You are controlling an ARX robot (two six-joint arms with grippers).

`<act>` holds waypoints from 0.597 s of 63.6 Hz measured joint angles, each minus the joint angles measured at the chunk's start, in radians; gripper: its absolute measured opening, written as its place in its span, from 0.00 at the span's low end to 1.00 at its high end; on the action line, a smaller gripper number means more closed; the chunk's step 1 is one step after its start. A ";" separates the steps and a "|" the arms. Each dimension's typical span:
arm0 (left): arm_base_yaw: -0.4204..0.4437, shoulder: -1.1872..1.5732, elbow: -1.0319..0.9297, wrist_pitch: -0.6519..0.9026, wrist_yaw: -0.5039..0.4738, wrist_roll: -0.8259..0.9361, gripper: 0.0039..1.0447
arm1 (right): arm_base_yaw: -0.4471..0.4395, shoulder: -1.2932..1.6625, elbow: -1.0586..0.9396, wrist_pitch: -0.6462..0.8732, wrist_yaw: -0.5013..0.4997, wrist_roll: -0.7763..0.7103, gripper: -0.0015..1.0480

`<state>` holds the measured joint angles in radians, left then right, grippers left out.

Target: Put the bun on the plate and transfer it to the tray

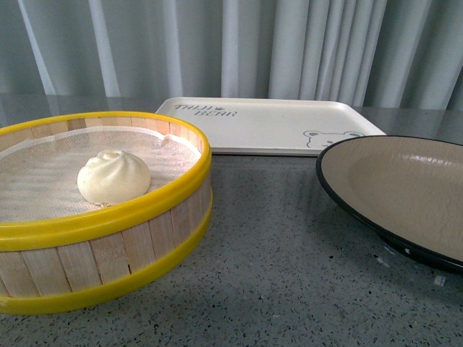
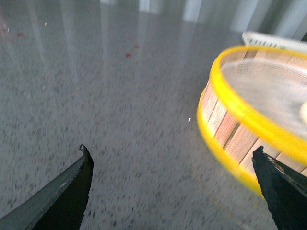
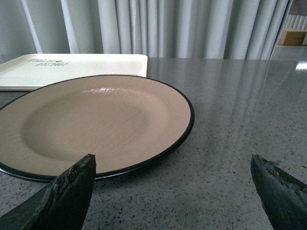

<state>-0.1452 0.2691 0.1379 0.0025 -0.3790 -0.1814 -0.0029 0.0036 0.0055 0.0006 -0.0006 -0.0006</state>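
Observation:
The cream-white bun (image 1: 113,176) sits on the cloth inside a yellow-rimmed wooden steamer basket (image 1: 108,238) at the left of the front view. The beige plate (image 1: 405,189) with a black rim stands at the right, empty. Behind both lies the cream-white tray (image 1: 268,124) with grey lettering and a bear face. Neither arm shows in the front view. My left gripper (image 2: 172,153) is open over bare table beside the basket (image 2: 230,129); only a sliver of the bun (image 2: 304,111) shows there. My right gripper (image 3: 172,160) is open just off the plate's rim (image 3: 144,163), with the tray (image 3: 72,69) beyond.
The table (image 1: 289,275) is grey speckled stone. Pale curtains (image 1: 231,43) hang along its far edge. A brown box (image 3: 293,36) shows far off in the right wrist view. The left wrist view is blurred.

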 joint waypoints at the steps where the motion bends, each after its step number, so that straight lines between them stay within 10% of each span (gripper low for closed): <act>1: -0.006 0.013 0.005 0.022 -0.008 -0.002 0.94 | 0.000 0.000 0.000 0.000 0.000 0.000 0.92; 23: -0.079 0.473 0.224 0.386 0.068 0.076 0.94 | 0.000 0.000 0.000 0.000 0.000 0.000 0.92; 38: -0.048 0.821 0.634 0.200 0.277 0.179 0.94 | 0.000 0.000 0.000 0.000 0.000 0.000 0.92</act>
<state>-0.1936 1.0901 0.7715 0.2028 -0.1017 -0.0021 -0.0029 0.0036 0.0055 0.0006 -0.0010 -0.0006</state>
